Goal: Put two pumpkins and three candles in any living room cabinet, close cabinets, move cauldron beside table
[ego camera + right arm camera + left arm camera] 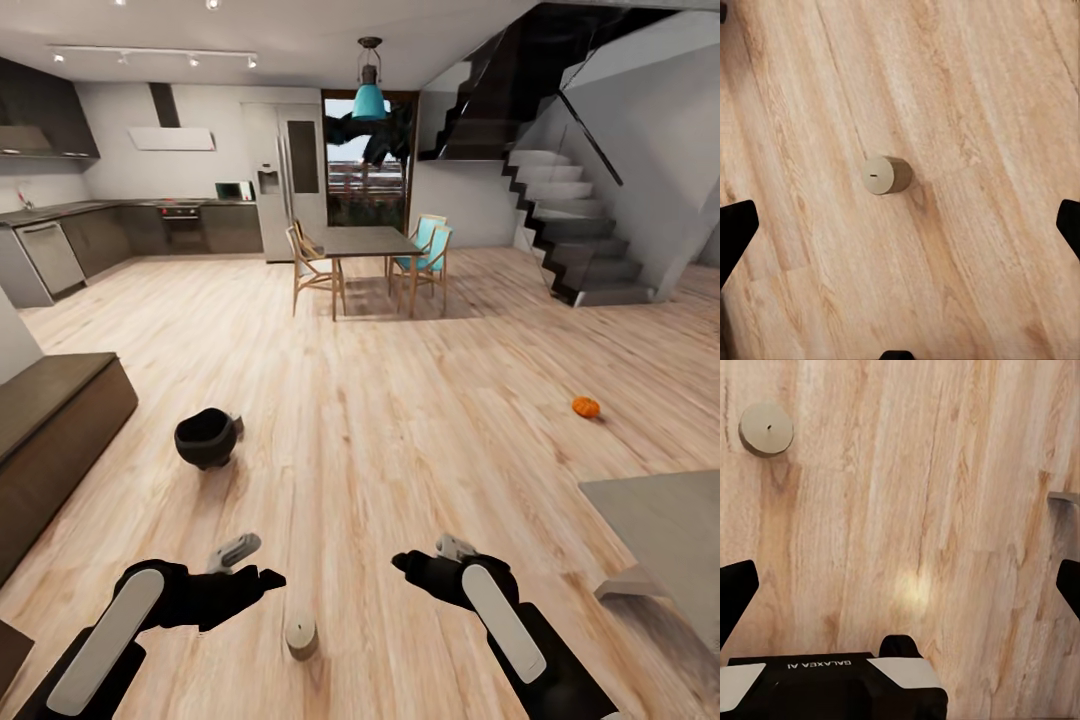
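Candle (301, 636) on floor (400, 430) between arms; cauldron (206, 438) ahead left; pumpkin (586, 406) far right.

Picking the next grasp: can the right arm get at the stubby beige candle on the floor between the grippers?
Probably yes. The stubby olive-beige candle stands upright on bare wooden floor, nothing around it, and the right gripper hangs open above it.

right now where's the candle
In the head view the candle stands upright on the wood floor between the left pincer and right pincer.
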